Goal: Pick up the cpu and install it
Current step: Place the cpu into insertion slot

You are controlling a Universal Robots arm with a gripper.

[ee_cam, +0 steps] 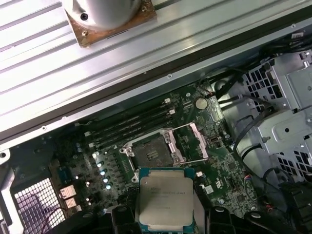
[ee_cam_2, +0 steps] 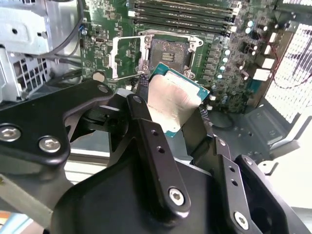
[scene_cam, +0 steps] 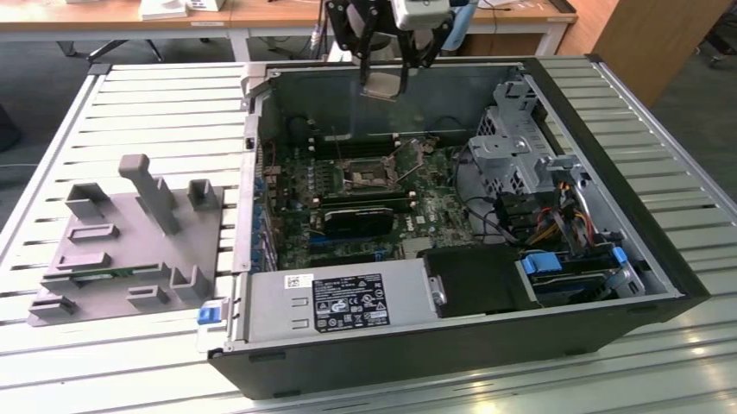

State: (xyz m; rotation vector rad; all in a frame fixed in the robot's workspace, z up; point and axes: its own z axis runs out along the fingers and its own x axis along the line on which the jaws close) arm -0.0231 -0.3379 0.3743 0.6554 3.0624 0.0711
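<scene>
The cpu [scene_cam: 384, 84] is a flat square chip with a silver-grey top, and my gripper [scene_cam: 385, 72] is shut on it, one finger on each of two opposite edges. It hangs above the motherboard in the open computer case [scene_cam: 622, 129]. In both wrist views the cpu [ee_cam_2: 171, 100] [ee_cam: 163, 197] sits between the black fingers [ee_cam_2: 146, 131], short of the motherboard socket [ee_cam_2: 168, 53] [ee_cam: 151, 153]. That socket [scene_cam: 368, 177] lies bare, with its metal load plate [ee_cam: 190, 141] swung open beside it.
A grey plastic fixture [scene_cam: 127, 233] stands on the slatted metal table [scene_cam: 69, 354] at the exterior view's left. Inside the case are the power supply [scene_cam: 334, 302], a drive cage [scene_cam: 519, 147], coloured cables [scene_cam: 553, 216], a black card [scene_cam: 357, 220] and memory slots [ee_cam: 131, 124].
</scene>
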